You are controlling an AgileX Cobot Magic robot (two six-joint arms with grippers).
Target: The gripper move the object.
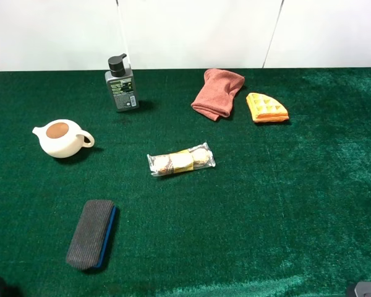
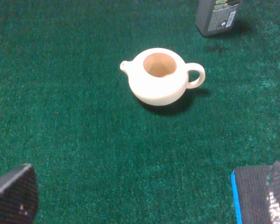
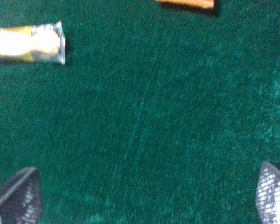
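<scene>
The salmon-pink folded towel (image 1: 217, 93) lies at the back of the green table, right of centre, next to the orange-yellow waffle wedge (image 1: 267, 108). Neither wrist view shows the towel. My left gripper (image 2: 147, 200) is open and empty, its dark fingertips (image 2: 14, 196) high over the cloth, facing the teapot. My right gripper (image 3: 144, 198) is open and empty over bare green cloth, its fingertips (image 3: 16, 196) wide apart. In the high view only small parts of both arms show at the bottom corners, far from the towel.
A white teapot (image 1: 60, 138) (image 2: 161, 77) sits at the left, a dark bottle (image 1: 122, 83) (image 2: 217, 16) behind it. A wrapped snack packet (image 1: 181, 161) (image 3: 28, 43) lies mid-table. A dark grey eraser (image 1: 91, 234) (image 2: 249, 191) with a blue edge lies front left.
</scene>
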